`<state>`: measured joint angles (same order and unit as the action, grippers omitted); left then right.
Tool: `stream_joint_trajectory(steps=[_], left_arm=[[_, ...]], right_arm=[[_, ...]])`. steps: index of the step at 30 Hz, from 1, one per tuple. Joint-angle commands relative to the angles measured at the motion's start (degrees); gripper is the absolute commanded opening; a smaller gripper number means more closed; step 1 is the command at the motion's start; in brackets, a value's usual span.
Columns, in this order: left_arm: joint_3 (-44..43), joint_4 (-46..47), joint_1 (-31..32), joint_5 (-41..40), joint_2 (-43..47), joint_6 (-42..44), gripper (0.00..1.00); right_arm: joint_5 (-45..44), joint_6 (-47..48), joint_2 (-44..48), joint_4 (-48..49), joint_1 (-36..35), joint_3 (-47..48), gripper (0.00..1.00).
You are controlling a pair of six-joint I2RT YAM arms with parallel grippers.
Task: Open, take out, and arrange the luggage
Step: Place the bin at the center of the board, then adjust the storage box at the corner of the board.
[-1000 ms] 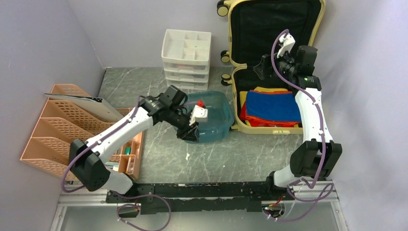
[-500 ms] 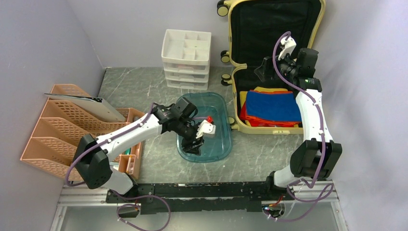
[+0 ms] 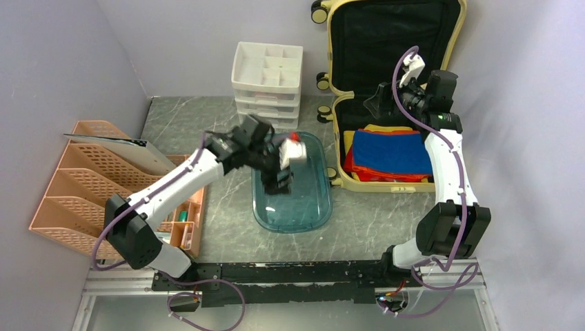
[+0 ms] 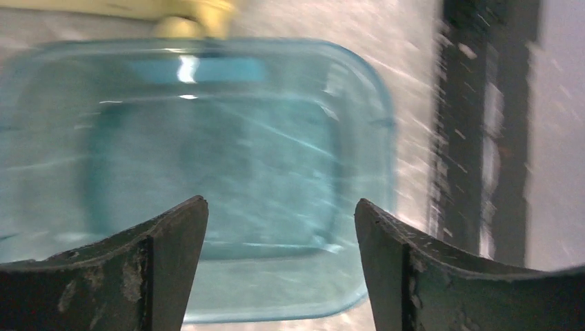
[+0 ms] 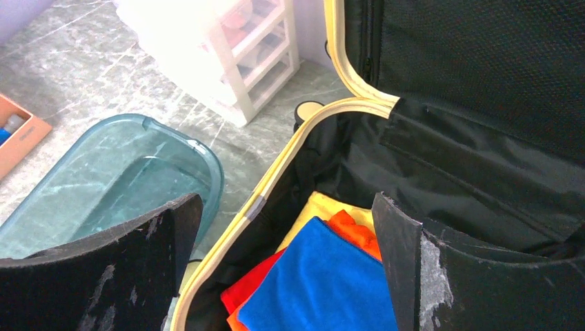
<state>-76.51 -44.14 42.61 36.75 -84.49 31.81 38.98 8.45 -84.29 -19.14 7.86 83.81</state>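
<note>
Luggage (image 3: 376, 185) at the far right corner of the table, lid raised against the back wall. You see black lining and, in the lower shell, a folded blue cloth (image 3: 390, 152) lying on orange and yellow ones. Your right gripper (image 5: 286, 207) hangs over the hinge end of that shell, above the cloths, fingers spread wide. Your left gripper (image 4: 279, 214) hovers over the teal tray (image 3: 303, 207), which sits near the table's middle, just left of the luggage; its fingers are likewise spread.

teal tray (image 3: 296, 210) on marble table (image 3: 179, 117), white drawer unit (image 3: 268, 83) behind, pink file rack (image 3: 76, 186) left
</note>
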Motion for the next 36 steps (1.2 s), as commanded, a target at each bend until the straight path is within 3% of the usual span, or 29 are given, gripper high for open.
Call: stream_joint_trajectory(steps=[1, 8, 14, 22, 30, 33, 36], left_arm=[[-11.28, 9.68, -9.75, -7.84, -2.10, -10.38, 0.85], [-31.03, 15.71, -21.54, -18.88, -15.27, -19.35, 0.88], [-41.27, 23.02, -24.85, -26.43, -25.83, -23.53, 0.87], [-40.92, 37.80, -25.96, -39.16, -31.99, -22.04, 0.85], [-41.62, 40.92, -26.98, -47.94, -36.41, -20.26, 0.79], [-41.18, 41.23, -27.60, -48.69, -37.68, -20.27, 0.72], [-39.77, 42.10, -28.09, -49.38, -37.58, -21.03, 0.55]], right_arm=[[2.75, -0.80, 1.93, 2.68, 0.32, -0.29, 1.00], [4.52, -1.45, 1.58, 3.05, 0.32, -0.97, 1.00], [5.48, -2.13, 1.45, 3.56, 0.24, -1.70, 1.00], [7.56, -3.32, 1.29, 4.39, 0.23, -2.73, 1.00], [7.95, -3.52, 0.37, 4.33, -0.64, -2.78, 1.00], [7.96, -3.53, 0.27, 4.35, -0.82, -2.86, 1.00], [8.00, -3.64, 0.20, 4.58, -0.91, -3.12, 1.00]])
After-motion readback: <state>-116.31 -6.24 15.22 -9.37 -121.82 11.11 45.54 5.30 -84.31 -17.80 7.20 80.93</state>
